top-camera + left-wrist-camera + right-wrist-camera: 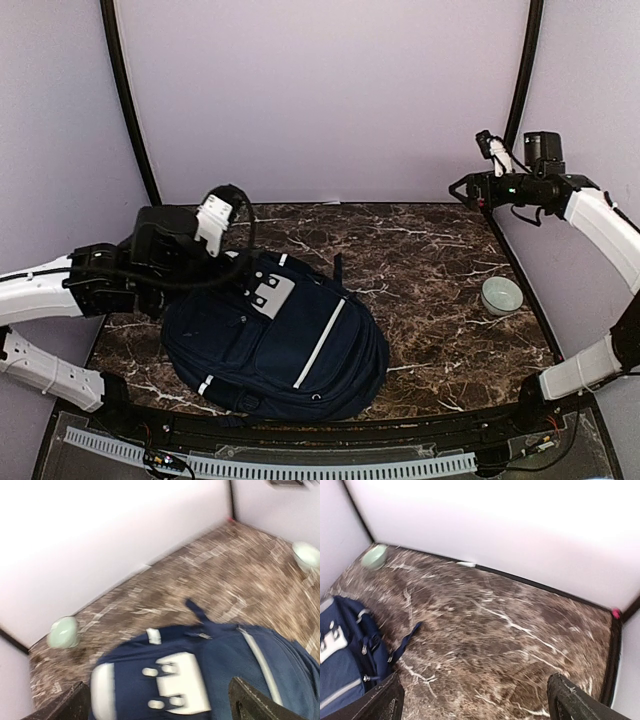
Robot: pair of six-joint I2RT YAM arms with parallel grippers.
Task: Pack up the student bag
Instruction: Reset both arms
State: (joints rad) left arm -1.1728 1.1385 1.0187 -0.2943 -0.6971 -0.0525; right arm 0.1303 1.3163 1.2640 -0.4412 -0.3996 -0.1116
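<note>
Marble table (420,250): student bag (270,340) front-left, green bowl (501,295) right (second bowl (62,631) back-left); left gripper (156,685), right gripper (475,680) both splayed

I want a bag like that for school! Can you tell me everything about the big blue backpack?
The student bag is navy-blue fabric with a light grey patch near its top, white stripes and zip pockets. It lies flat, front up, on the left part of the dark marbled table, a dark strap poking out at its far end. Only the table visibly touches it.
</note>
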